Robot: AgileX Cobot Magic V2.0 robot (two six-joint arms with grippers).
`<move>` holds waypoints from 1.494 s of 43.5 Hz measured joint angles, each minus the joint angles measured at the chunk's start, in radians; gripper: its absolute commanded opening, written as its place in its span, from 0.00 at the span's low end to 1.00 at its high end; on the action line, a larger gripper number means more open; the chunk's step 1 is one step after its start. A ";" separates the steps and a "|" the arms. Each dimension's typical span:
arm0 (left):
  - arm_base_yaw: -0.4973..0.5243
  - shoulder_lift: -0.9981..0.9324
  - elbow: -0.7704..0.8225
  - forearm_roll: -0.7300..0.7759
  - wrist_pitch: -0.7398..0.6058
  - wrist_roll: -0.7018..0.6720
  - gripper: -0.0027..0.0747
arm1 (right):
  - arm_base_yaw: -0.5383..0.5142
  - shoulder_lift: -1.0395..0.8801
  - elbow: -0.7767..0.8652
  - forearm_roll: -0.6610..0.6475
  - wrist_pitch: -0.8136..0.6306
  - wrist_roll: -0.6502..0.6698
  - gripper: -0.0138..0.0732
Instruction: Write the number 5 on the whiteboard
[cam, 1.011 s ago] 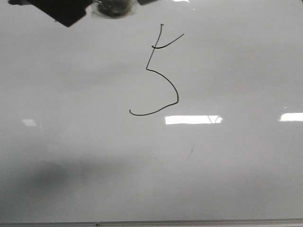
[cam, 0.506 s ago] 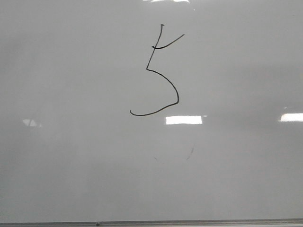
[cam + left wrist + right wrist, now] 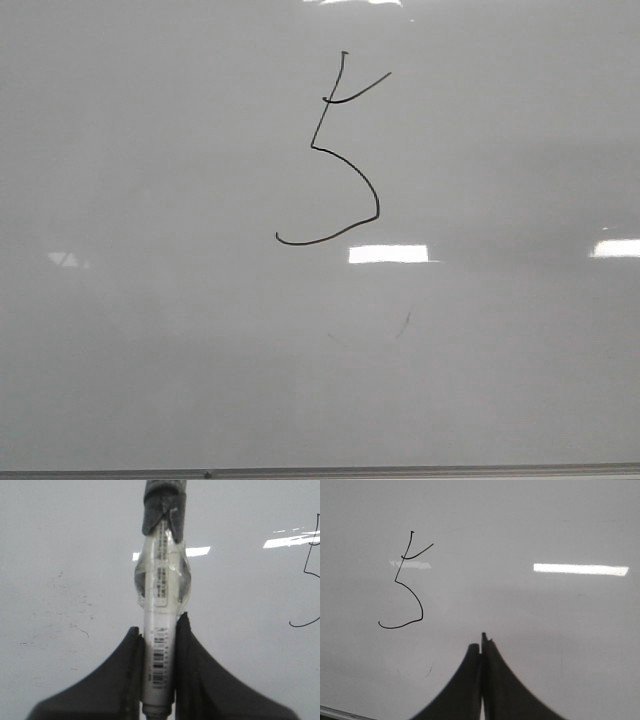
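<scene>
One finished 5 on the whiteboard, marker clamped in the left tool

One black figure, the number 5, stands on the whiteboard in the front view, in the upper middle of the board, with bright light reflections below and to the side of it. A thin metal edge strip runs along the near side of the board. Neither tool shows in this view.

From the left wrist, the left tool grips a white marker between its two dark fingers, the barrel held lengthwise and reaching out beyond the fingertips. Its dark tip end points away from the tool. Only part of the number 5 shows, well off to the side of the marker, apart from its tip. Faint scuff marks speckle the board on the other side.

From the right wrist, the right tool has its fingers pressed together with nothing between them. The number 5 lies ahead and to one side of the fingertips, well apart from them.
</scene>
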 measured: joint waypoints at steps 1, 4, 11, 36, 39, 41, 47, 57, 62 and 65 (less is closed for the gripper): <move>0.000 0.000 0.000 0.000 0.000 0.000 0.02 | 0.000 0.000 0.000 0.000 0.000 0.000 0.08; 0.002 0.000 0.000 -0.003 -0.007 0.000 0.02 | 0.000 0.000 0.000 0.000 0.000 0.000 0.08; 0.002 0.000 0.000 -0.002 -0.023 0.000 0.02 | 0.000 0.000 0.000 0.000 0.000 0.002 0.08; 0.002 0.036 0.037 0.376 -0.210 -0.457 0.02 | 0.000 0.000 0.000 0.000 0.000 0.004 0.08; 0.002 0.074 0.058 0.433 -0.261 -0.527 0.02 | 0.000 0.000 0.000 0.000 0.000 0.004 0.08; 0.002 0.110 0.073 0.454 -0.315 -0.549 0.02 | 0.000 0.000 0.000 0.000 0.000 0.004 0.08; 0.002 0.254 0.116 0.475 -0.457 -0.584 0.02 | 0.000 0.000 0.000 0.000 0.000 0.004 0.08; 0.100 0.567 0.096 0.593 -0.675 -0.736 0.02 | 0.000 0.000 0.000 0.000 0.000 0.004 0.08; 0.155 0.699 0.042 0.672 -0.699 -0.785 0.02 | 0.000 0.000 0.000 0.000 0.000 0.004 0.08; 0.183 0.770 0.009 0.712 -0.718 -0.801 0.02 | 0.000 0.000 0.000 0.000 0.000 0.004 0.08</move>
